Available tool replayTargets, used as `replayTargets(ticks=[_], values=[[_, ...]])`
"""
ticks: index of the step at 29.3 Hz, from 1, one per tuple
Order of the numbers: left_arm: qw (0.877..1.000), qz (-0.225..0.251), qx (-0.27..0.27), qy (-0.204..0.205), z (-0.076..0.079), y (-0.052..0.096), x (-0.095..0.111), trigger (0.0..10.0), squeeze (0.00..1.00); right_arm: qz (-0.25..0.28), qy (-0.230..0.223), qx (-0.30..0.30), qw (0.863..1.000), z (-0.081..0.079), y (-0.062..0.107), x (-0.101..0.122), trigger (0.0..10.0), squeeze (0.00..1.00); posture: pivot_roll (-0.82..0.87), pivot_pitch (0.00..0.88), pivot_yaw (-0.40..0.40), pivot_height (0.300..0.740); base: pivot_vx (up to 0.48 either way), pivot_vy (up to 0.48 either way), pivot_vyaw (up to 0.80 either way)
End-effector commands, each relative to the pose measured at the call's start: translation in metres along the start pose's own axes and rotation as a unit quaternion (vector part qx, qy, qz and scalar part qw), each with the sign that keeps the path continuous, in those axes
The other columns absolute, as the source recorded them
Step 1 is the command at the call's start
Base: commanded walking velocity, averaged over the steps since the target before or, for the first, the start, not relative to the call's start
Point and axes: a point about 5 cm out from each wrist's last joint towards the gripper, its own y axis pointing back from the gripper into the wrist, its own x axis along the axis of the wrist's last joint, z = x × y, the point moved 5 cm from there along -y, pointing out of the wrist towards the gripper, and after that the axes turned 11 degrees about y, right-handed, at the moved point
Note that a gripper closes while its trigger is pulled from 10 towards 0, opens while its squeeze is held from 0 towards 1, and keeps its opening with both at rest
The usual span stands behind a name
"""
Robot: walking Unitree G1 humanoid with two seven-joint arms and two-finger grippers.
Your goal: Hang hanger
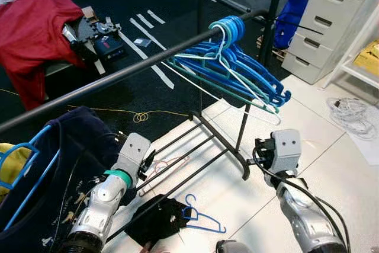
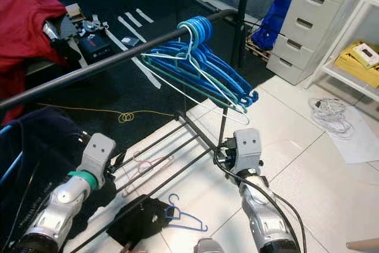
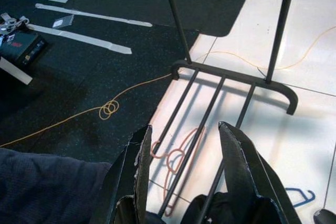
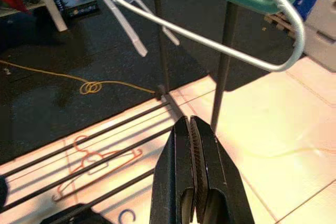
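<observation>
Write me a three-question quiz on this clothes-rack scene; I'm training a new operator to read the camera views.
1. True or false: the right gripper is shut and holds nothing.
2. Where does the pink hanger lie? A) on the rail B) on the floor under the rack's base bars C) in the left gripper
3. Fill in: the bunch of blue hangers hangs on the black ____.

Key: 1 true; 2 B; 3 rail.
</observation>
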Motion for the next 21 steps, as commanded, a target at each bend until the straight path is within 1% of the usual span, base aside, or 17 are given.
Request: replayTargets(ticks=[1,2,3,4,5,7,10,12,13,16,21], values=[[1.0,-0.016,0.003,-0.001,0.001,0.003,-0.009,10.0,0.0,0.001,0.006,0.005,1.0,-0.005,-0.001,-0.004,10.0,0.0,-0.11,0.041,0.09,0.74,0.0,0.0,0.0],[1.0,-0.016,0.003,-0.001,0.001,0.003,-0.009,10.0,0.0,0.001,0.006,0.005,1.0,-0.005,-0.001,-0.004,10.0,0.0,-0.11,0.041,0.09,0.74,0.0,0.0,0.0],[1.0,-0.013,0.003,0.001,0.001,0.003,-0.008,10.0,0.0,0.01,0.015,0.006,1.0,-0.01,-0.004,-0.001,10.0,0.0,-0.11,0.055,0.077,0.74,0.0,0.0,0.0],[1.0,-0.013,0.003,0.001,0.001,0.003,-0.008,10.0,0.0,0.01,0.015,0.006,1.0,-0.01,-0.004,-0.001,10.0,0.0,-0.11,0.055,0.077,0.74,0.0,0.0,0.0],[1.0,-0.011,0.004,0.003,0.002,0.002,-0.006,10.0,0.0,0.018,0.024,0.006,1.0,-0.013,-0.008,0.001,10.0,0.0,-0.11,0.055,0.077,0.74,0.0,0.0,0.0],[1.0,-0.01,0.005,0.003,0.002,0.002,-0.006,10.0,0.0,0.021,0.028,0.002,0.999,-0.014,-0.009,0.002,10.0,0.0,-0.11,0.055,0.077,0.74,0.0,0.0,0.0],[1.0,-0.01,0.014,0.013,0.0,0.001,-0.006,10.0,0.0,0.024,0.044,-0.004,0.999,-0.013,-0.01,0.0,10.0,0.0,-0.11,0.044,0.075,0.74,0.0,0.0,0.0],[1.0,-0.01,0.014,0.013,0.0,0.001,-0.006,10.0,0.0,0.024,0.044,-0.004,0.999,-0.013,-0.01,0.0,10.0,0.0,-0.11,0.044,0.075,0.74,0.0,0.0,0.0],[1.0,-0.009,0.016,0.012,0.0,0.0,-0.006,10.0,0.0,0.024,0.047,-0.009,0.999,-0.01,-0.01,-0.001,10.0,0.0,-0.12,0.029,0.08,0.74,0.0,0.0,0.0],[1.0,-0.006,0.006,0.005,0.006,-0.005,-0.004,10.0,0.0,0.036,0.055,-0.015,0.998,-0.005,-0.009,0.002,10.0,0.0,-0.13,0.023,0.088,0.74,0.0,0.0,0.0],[1.0,-0.006,0.007,0.013,0.007,-0.007,-0.002,10.0,0.0,0.045,0.063,-0.012,0.997,-0.005,-0.01,0.003,10.0,0.0,-0.14,0.031,0.091,0.74,0.0,0.0,0.0]])
